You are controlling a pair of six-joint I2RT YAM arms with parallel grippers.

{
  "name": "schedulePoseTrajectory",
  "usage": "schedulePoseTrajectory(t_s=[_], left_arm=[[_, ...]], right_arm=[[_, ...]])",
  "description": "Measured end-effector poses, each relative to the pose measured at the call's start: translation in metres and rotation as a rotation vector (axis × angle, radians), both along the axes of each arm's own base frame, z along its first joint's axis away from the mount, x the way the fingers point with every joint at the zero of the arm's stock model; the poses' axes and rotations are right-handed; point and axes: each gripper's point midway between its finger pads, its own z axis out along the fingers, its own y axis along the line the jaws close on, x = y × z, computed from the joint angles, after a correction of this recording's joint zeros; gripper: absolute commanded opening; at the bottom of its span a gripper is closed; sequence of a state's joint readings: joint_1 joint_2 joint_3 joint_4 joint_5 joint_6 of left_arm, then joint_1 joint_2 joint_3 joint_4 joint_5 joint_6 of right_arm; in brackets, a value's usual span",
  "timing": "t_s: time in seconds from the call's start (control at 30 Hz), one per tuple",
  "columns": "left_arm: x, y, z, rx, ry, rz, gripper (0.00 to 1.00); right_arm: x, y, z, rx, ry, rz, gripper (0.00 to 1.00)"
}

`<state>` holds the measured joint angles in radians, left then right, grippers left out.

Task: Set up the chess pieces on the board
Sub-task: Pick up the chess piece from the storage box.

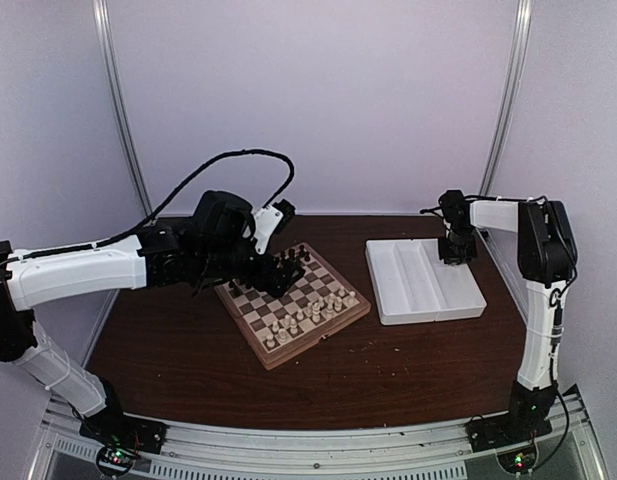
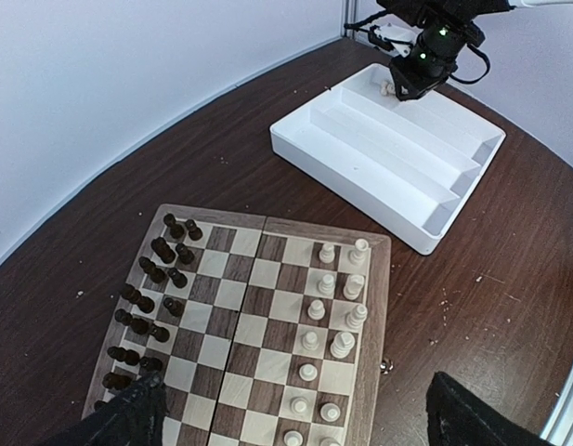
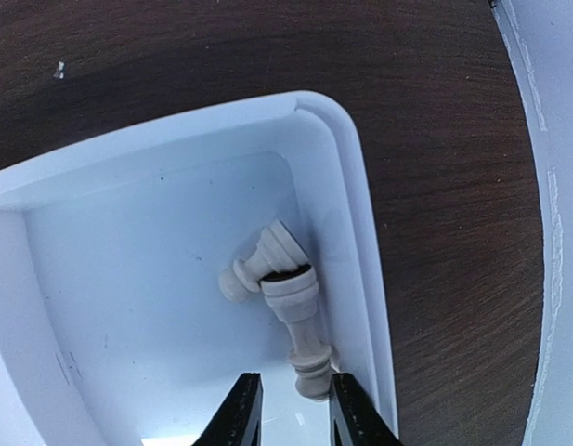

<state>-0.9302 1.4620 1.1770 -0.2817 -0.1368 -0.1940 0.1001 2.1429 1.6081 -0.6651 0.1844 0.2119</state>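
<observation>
To pluck one of two cream-white turned chess pieces [image 3: 284, 290] crossed in a corner of the white plastic tray [image 3: 360, 232], centre frame, straddles its tip with narrowly parted right gripper [image 3: 293, 409], grip uncertain, wide-open left gripper [image 2: 295, 423] poised above the checkered wooden board [image 2: 267, 307], lower frame.

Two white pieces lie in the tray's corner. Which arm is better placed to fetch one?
Right. The right gripper hangs just over the two cream pieces in the tray corner, fingers slightly apart. The left gripper hovers wide open over the board, far off.
</observation>
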Motion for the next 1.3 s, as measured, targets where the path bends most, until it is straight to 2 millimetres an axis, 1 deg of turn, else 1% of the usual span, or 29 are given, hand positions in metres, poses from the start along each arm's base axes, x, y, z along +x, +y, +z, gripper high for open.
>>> schedulePoseTrajectory(t_s=[0.13, 0.23, 0.27, 0.37, 0.43, 0.5, 0.57, 0.63, 0.7, 0.9, 0.97, 1.03, 1.1, 1.17, 1.3], left_arm=[[0.000, 0.000, -0.002, 0.003, 0.002, -0.002, 0.97], [0.000, 0.000, -0.002, 0.003, 0.002, -0.002, 0.97], [0.000, 0.000, -0.003, 0.004, 0.002, -0.002, 0.97], [0.000, 0.000, -0.004, 0.007, 0.004, -0.002, 0.97], [0.000, 0.000, -0.004, 0.007, 0.004, -0.002, 0.97], [0.000, 0.000, -0.004, 0.007, 0.004, -0.002, 0.97], [0.000, 0.000, -0.004, 0.007, 0.004, -0.002, 0.97], [0.000, 0.000, -0.004, 0.007, 0.004, -0.002, 0.97], [0.000, 0.000, -0.004, 0.007, 0.004, -0.002, 0.97], [0.000, 0.000, -0.004, 0.008, 0.005, -0.002, 0.97], [0.000, 0.000, -0.004, 0.008, 0.005, -0.002, 0.97], [0.000, 0.000, -0.004, 0.007, 0.005, -0.002, 0.97], [-0.001, 0.000, -0.004, 0.007, 0.005, -0.003, 0.97], [-0.001, 0.000, -0.004, 0.007, 0.006, -0.003, 0.97], [-0.002, -0.001, -0.004, 0.003, 0.010, -0.013, 0.97]], right_arm=[[0.007, 0.000, -0.002, -0.003, 0.024, 0.002, 0.29], [0.009, 0.000, -0.010, 0.009, 0.053, 0.003, 0.26], [0.010, 0.001, -0.010, 0.017, 0.053, 0.003, 0.26], [0.012, 0.000, -0.011, 0.047, 0.062, 0.000, 0.26], [0.013, -0.001, -0.011, 0.060, 0.066, -0.001, 0.29], [0.013, 0.000, -0.011, 0.070, 0.069, -0.004, 0.29], [0.014, 0.000, -0.011, 0.079, 0.071, -0.006, 0.25], [0.015, 0.000, -0.011, 0.089, 0.072, -0.010, 0.17], [0.018, 0.000, -0.011, 0.102, 0.070, -0.017, 0.13], [0.020, 0.004, -0.010, 0.147, 0.053, -0.013, 0.11], [0.016, 0.008, -0.010, 0.176, 0.042, -0.003, 0.11], [0.004, 0.014, -0.008, 0.213, 0.045, 0.010, 0.11], [-0.008, 0.019, -0.002, 0.247, 0.040, 0.023, 0.11], [-0.019, 0.026, 0.009, 0.289, 0.018, 0.045, 0.10], [-0.038, 0.039, 0.039, 0.356, -0.046, 0.107, 0.10]])
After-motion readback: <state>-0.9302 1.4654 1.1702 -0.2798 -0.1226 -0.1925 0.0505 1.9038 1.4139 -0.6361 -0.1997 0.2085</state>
